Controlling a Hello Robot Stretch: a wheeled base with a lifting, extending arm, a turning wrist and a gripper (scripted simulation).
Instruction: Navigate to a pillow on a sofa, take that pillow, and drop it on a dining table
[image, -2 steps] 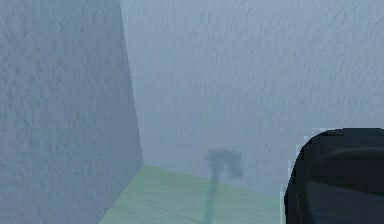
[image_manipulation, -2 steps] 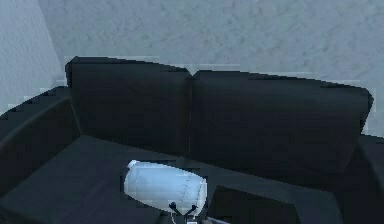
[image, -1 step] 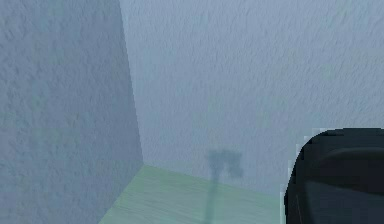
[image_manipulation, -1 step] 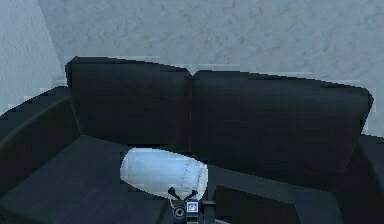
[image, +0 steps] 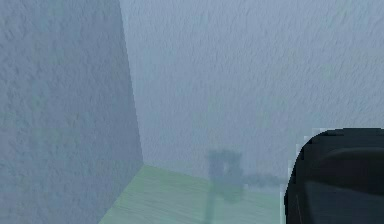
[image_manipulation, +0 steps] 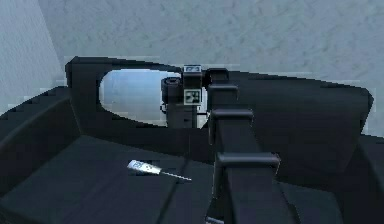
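Jaws: state cannot be told | rounded smooth white pillow (image_manipulation: 130, 95) | boxy black sofa (image_manipulation: 60, 150)

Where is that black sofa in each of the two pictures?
Forward view: the sofa is the dark rounded bulk in the bottom right corner.
Arm side view: it spans the whole width, white pillow against its backrest.
Shared landmark: probably its armrest, at the arm side view's left.
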